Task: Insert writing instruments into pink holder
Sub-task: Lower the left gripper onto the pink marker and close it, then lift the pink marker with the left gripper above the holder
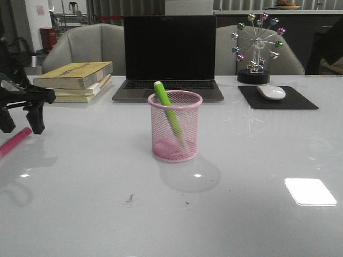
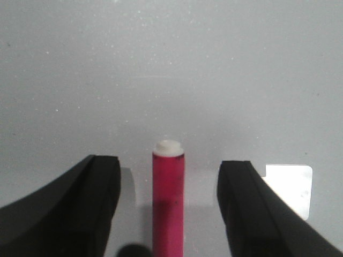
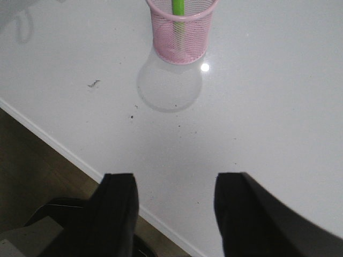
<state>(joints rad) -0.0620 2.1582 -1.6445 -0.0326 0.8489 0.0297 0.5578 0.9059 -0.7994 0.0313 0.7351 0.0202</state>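
The pink holder stands mid-table with the green marker leaning inside it, green end up; the right wrist view shows the holder and the green marker too. The magenta marker lies flat on the table at the far left. My left gripper hangs open just above it. In the left wrist view the magenta marker lies between the two fingers, touching neither, its white end pointing away. My right gripper is open and empty over the table's near edge; it is not seen in the front view.
A laptop stands behind the holder. A stack of books lies at the back left. A mouse on a black pad and a ferris-wheel ornament sit at the back right. The table edge and floor lie under my right gripper.
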